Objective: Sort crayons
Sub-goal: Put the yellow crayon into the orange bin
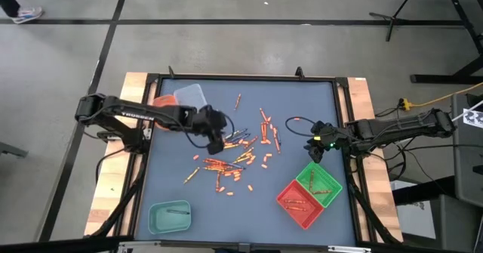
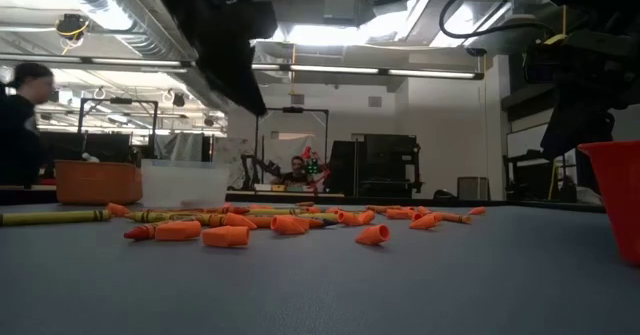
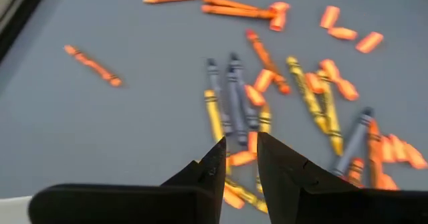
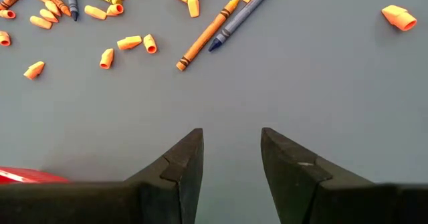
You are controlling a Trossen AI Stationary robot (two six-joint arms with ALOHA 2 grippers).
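The crayons (image 1: pixel 235 153) lie scattered across the middle of the dark table (image 1: pixel 173 170), mostly orange and red sticks mixed with short orange eraser caps, with a few yellow and blue ones among them. The left gripper (image 1: pixel 215 143) hangs over the left edge of this scatter; in the left wrist view its jaws stand slightly parted just above a cluster of blue and yellow crayons (image 3: pixel 231 97), pinching nothing. The right gripper (image 1: pixel 315 152) sits to the right of the pile, above bare table near the green tray (image 1: pixel 318 182); its jaws are spread and empty, with an orange and a blue crayon (image 4: pixel 224 20) lying side by side ahead of them.

The green tray and the red tray (image 1: pixel 299 202) touch each other at the table's lower right, each holding a few crayons. A teal tray (image 1: pixel 169 217) sits at the lower left with 1 crayon inside. An orange tray (image 1: pixel 163 101) and a clear tray (image 1: pixel 190 95) rest at the upper left.
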